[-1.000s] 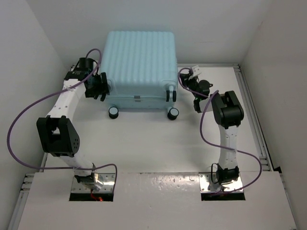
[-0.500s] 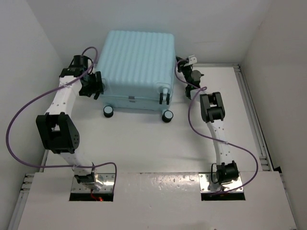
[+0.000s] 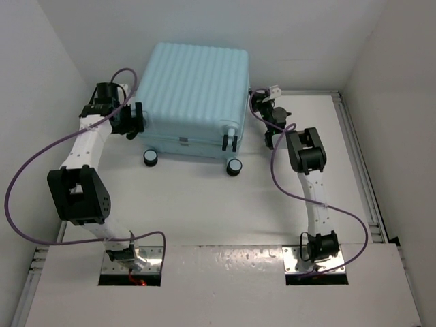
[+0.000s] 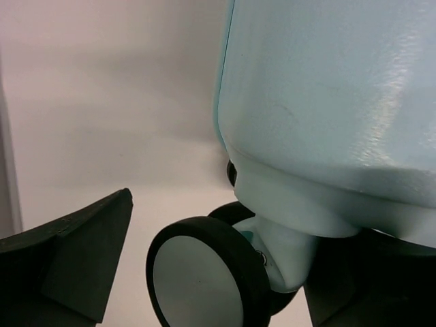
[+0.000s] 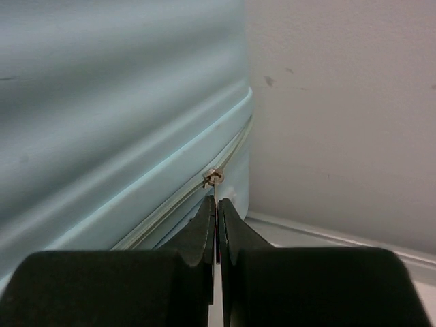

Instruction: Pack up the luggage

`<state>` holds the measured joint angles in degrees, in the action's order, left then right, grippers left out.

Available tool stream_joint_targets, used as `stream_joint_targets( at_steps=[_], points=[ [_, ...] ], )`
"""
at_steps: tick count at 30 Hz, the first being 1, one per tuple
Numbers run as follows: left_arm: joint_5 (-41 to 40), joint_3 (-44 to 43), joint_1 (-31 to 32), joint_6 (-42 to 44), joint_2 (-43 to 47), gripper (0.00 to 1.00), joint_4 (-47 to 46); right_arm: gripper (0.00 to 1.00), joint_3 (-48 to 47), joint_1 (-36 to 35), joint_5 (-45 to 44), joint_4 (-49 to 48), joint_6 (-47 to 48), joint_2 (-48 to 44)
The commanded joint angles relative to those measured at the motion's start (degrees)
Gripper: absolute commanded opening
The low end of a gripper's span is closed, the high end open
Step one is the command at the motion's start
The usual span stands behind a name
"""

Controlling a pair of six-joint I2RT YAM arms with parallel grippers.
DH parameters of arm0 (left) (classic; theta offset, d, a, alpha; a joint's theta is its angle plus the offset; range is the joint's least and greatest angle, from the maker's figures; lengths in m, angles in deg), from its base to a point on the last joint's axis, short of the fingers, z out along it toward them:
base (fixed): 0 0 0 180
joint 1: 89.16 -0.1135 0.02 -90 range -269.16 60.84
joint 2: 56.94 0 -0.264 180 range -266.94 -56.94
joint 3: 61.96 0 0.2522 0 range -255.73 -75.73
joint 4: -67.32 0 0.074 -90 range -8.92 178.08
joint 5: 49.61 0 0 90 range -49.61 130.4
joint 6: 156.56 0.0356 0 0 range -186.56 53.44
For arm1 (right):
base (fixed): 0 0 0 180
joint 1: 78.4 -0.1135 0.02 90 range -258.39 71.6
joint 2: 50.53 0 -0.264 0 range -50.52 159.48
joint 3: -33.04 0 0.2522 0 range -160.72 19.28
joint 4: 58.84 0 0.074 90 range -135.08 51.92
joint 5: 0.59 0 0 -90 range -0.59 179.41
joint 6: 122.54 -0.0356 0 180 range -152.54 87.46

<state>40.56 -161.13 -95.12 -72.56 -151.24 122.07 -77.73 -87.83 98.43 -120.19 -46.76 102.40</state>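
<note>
Suitcase [image 3: 194, 92]: closed; lying at the table's [image 3: 204, 204] far middle
Left gripper [image 3: 135, 121]: spread wide at its left corner; a wheel [image 4: 204, 272] between the fingers
Right gripper [image 5: 216, 208]: pressed together under the zip pull [image 5: 213, 177]; possibly nipping it

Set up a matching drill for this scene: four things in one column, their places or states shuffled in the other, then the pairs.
Things
1. pale aqua ribbed hard-shell suitcase
2. left hand
3. right hand
4. small metal zipper pull

Places or states
A. on the suitcase's seam, just above closed fingertips
B. shut
C. lying flat, wheels toward the arms
D. open, fingers either side of a black wheel

Pairs: 1-C, 2-D, 3-B, 4-A
</note>
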Motion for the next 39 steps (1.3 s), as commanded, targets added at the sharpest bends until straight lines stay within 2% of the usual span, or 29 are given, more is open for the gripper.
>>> stream_joint_targets(
  at_steps=[1,6,10,11,13,15,18,20,24,30,39],
  points=[
    [-2.98,-0.64,2.70,2.46,2.00,1.00,-20.34,0.00,7.96,-0.05,-1.12,-14.43,-0.90,-5.34],
    [-5.25,2.96,4.55,4.86,10.36,1.00,-20.34,0.00,17.97,-2.34,1.79,-17.88,-3.17,-11.58],
    [-5.88,3.67,0.08,1.09,13.18,1.00,-19.47,0.00,24.14,-4.80,3.20,-17.96,-4.85,-14.84],
    [-3.96,2.97,-1.76,1.08,13.70,1.00,-18.76,0.00,25.02,-5.68,3.55,-17.96,-5.46,-15.19],
    [5.86,2.44,-1.78,2.12,14.40,1.00,-17.18,0.00,26.52,-6.30,4.17,-17.88,-6.35,-16.34],
    [15.08,1.73,0.93,4.76,15.11,1.00,-13.67,0.00,27.14,-7.96,4.95,-17.88,-7.57,-17.48],
    [18.55,1.73,9.45,6.88,15.73,1.00,-8.57,0.00,27.40,-9.38,5.05,-17.88,-8.46,-18.10],
    [18.56,2.96,15.23,6.01,15.73,1.00,-7.77,0.00,26.61,-10.95,4.96,-17.96,-8.90,-18.01],
    [18.56,1.74,21.40,0.57,14.06,1.00,-7.77,0.00,25.91,-12.62,4.34,-17.96,-9.86,-18.36],
    [15.65,-1.33,25.73,-6.99,8.62,1.00,-7.24,0.00,26.08,-14.65,3.99,-17.88,-10.48,-20.12],
    [9.60,-7.14,36.18,-16.49,3.17,1.00,-6.63,0.00,27.93,-15.97,3.55,-17.88,-10.74,-21.79]
  ],
)
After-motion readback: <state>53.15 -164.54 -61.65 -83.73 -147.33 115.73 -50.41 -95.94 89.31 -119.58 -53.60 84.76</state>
